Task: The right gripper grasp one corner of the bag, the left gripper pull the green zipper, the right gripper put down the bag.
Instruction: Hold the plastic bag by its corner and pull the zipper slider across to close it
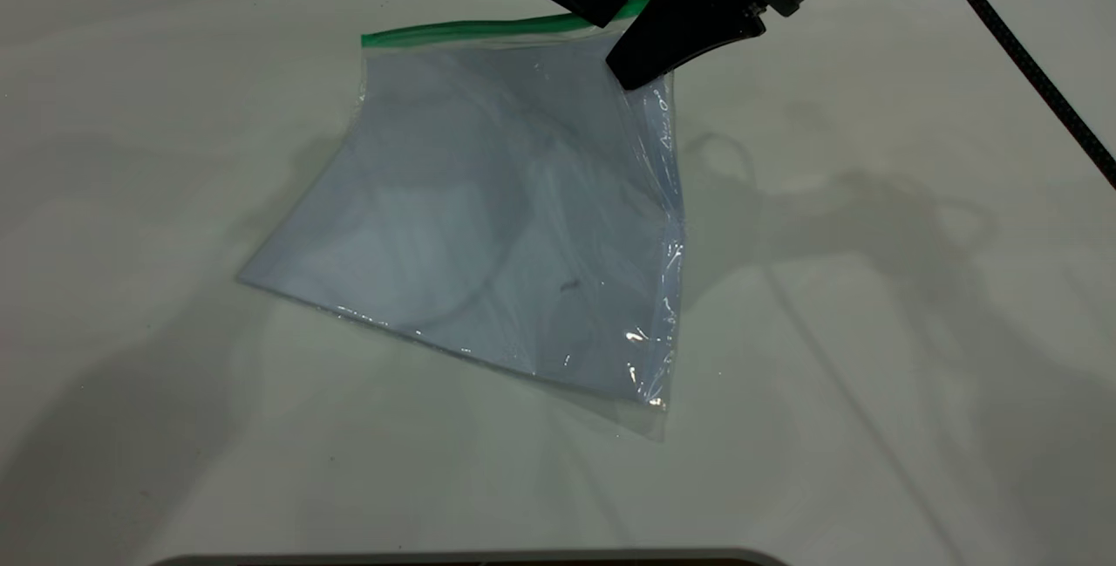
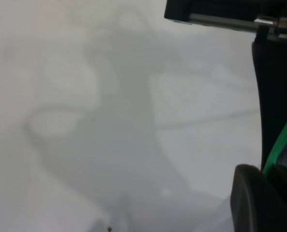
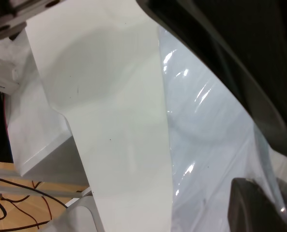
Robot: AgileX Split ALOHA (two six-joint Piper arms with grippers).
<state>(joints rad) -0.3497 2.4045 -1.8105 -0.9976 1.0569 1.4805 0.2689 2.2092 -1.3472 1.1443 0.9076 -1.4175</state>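
Observation:
The bag [image 1: 506, 217] is a clear pouch with a bluish-white sheet inside. Its far edge is lifted and its near edge rests on the table. The green zipper [image 1: 471, 28] runs along the raised far edge. My right gripper [image 1: 632, 78] is shut on the corner of the bag [image 1: 647, 88] at the strip's right end; the right wrist view shows plastic [image 3: 206, 135] between its jaws [image 3: 279, 193]. My left gripper [image 1: 602, 17] sits just left of it, shut on the green zipper, which runs between its jaws [image 2: 274, 179] in the left wrist view [image 2: 281, 145].
The white table [image 1: 872, 330] lies all around the bag. A black braided cable [image 1: 1029, 69] hangs across the far right. The table's edge and the rig's frame with loose wires [image 3: 17, 203] show in the right wrist view.

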